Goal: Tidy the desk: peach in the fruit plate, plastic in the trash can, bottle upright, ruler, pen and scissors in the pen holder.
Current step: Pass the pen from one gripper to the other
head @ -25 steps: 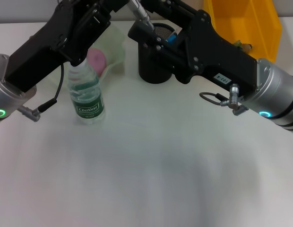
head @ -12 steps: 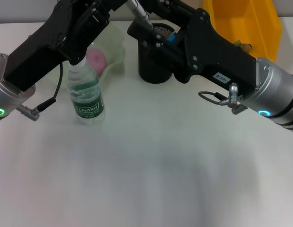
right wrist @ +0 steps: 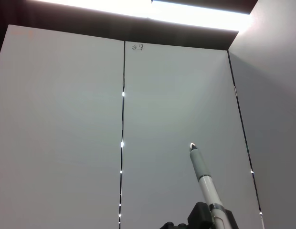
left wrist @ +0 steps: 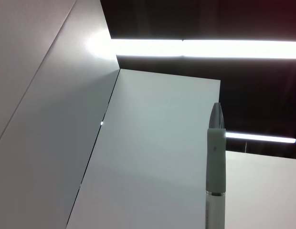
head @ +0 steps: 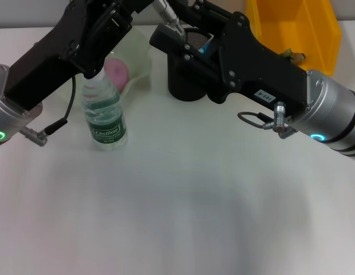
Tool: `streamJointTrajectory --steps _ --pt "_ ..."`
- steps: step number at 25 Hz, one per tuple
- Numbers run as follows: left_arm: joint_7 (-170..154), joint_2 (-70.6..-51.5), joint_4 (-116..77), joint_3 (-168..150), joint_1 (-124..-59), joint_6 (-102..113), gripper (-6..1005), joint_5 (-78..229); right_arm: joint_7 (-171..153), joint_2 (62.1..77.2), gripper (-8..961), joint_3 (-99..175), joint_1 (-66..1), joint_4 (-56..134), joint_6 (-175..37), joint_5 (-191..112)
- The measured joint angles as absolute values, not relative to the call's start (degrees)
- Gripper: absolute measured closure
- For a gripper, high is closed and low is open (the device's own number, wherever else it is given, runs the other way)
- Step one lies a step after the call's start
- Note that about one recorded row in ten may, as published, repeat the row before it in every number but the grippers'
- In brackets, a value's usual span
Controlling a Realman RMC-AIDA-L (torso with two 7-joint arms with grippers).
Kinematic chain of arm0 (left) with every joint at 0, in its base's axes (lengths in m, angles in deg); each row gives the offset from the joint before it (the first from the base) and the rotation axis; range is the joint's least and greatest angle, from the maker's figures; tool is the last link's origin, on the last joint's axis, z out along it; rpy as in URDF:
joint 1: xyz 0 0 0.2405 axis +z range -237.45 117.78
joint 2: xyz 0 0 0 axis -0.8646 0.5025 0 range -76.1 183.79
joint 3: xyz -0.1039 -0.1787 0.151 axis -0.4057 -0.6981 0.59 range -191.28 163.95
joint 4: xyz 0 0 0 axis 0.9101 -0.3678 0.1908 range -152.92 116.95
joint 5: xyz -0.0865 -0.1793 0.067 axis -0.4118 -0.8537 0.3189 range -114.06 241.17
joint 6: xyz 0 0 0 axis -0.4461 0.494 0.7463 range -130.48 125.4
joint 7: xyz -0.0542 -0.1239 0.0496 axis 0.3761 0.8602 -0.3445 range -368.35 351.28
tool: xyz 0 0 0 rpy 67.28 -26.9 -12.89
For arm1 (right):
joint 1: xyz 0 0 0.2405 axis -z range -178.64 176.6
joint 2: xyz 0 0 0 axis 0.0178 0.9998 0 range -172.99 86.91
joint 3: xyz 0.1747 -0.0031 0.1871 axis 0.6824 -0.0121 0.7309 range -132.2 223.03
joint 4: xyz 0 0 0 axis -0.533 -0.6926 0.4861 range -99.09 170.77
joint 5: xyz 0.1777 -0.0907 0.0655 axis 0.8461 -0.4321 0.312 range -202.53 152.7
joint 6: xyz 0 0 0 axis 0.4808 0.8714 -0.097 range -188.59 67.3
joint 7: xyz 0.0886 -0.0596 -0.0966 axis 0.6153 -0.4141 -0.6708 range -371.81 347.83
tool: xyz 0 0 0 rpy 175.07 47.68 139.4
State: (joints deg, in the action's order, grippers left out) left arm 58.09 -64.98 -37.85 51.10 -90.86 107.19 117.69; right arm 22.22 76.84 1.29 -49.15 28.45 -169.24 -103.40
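A grey-and-white pen [head: 169, 18] slants up over the black mesh pen holder [head: 186, 86]. My right gripper [head: 176, 39] is closing on its lower end, high above the holder's rim. The right wrist view shows the pen [right wrist: 204, 180] rising from a black clamp. The pen [left wrist: 215, 157] also stands close in the left wrist view. My left arm [head: 80, 40] runs off the top edge, its gripper hidden. A clear bottle [head: 106, 117] stands upright. The pink peach [head: 115, 70] lies in the pale fruit plate [head: 140, 54]. Something blue [head: 206, 44] sticks out of the holder. Plastic, ruler and scissors are not recognisable.
A yellow bin [head: 292, 26] stands at the back right, with a small greenish scrap [head: 292, 54] at its front edge. White tabletop fills the near half of the head view. Both wrist cameras face ceiling panels and strip lights.
My right arm has shifted slightly to the left, but the pen has not moved with it. The left arm, bottle, peach and holder have stayed put.
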Motion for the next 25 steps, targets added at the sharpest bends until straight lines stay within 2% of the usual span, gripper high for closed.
streamJointTrajectory --steps 25 --pt "58.1 -65.16 -37.6 51.1 -90.9 107.2 705 117.8 22.0 76.84 651 1.3 -48.9 28.5 -169.7 -103.4"
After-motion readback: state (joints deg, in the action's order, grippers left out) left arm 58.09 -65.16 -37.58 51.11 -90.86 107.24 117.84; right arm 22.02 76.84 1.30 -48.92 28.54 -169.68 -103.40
